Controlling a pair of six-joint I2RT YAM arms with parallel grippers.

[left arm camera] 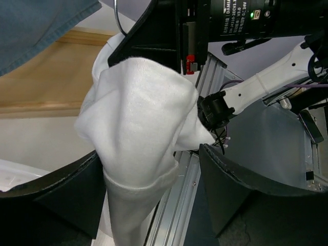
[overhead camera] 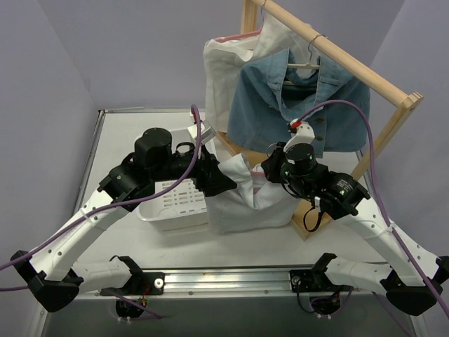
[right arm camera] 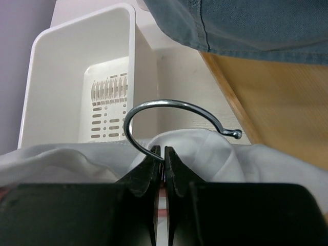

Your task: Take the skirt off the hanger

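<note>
Two robot arms have a white skirt [overhead camera: 245,200] between them above a table [overhead camera: 126,133], the garment sagging in a bunched fold just right of a white plastic basket [overhead camera: 175,223]. The right gripper [right arm camera: 164,154] is clamped tight on the neck of the hanger [right arm camera: 171,102], its two fingers pressed together around the wire just under the curved metal hook, with white cloth gathered directly behind them. The left gripper [overhead camera: 226,184] sits against the skirt's left side; seen from the left wrist, its jaws stand wide with a thick wad of the cloth hanging between them, and a strip of the metal rail shows in the gap between the cloth and one finger. Whether the hanger's shoulders are inside the skirt cannot be told, since the cloth hides everything below the hook. Behind the arms, a denim shirt [overhead camera: 280,105] and a pale garment [overhead camera: 224,63] hang from a wooden rack [overhead camera: 365,74] at the table's far right corner.
</note>
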